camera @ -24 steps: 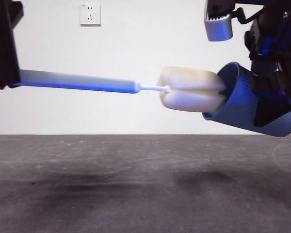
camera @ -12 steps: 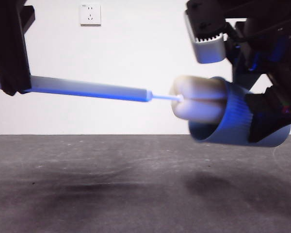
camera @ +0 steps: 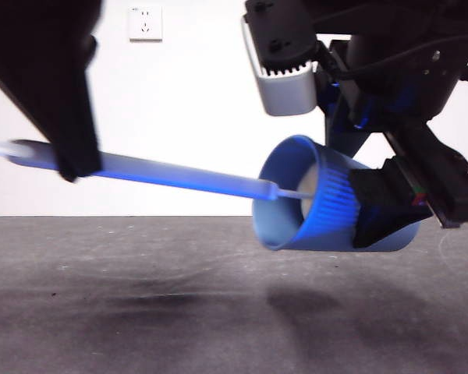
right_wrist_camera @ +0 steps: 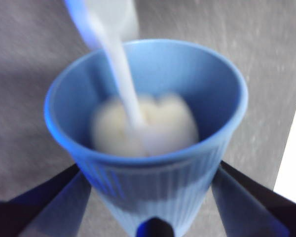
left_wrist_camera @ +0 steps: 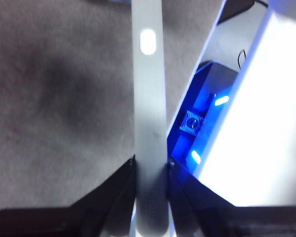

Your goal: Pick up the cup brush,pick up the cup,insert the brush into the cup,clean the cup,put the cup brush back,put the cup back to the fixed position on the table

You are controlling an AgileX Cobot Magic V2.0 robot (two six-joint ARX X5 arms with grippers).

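1. The worktop lies bare below both hands.
2. The right hand pinches the cup by its ribbed wall, tipped sideways in the air; thin plastic, likely light and easily squeezed.
3. The left hand clamps the cup brush on its stiff handle; its soft sponge head sits deep inside the cup.

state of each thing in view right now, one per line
cup: held off the table, lying on its side, mouth toward the brush
brush: held by its handle, sponge head deep inside the cup
left end effector: shut on the brush handle
right end effector: shut on the cup
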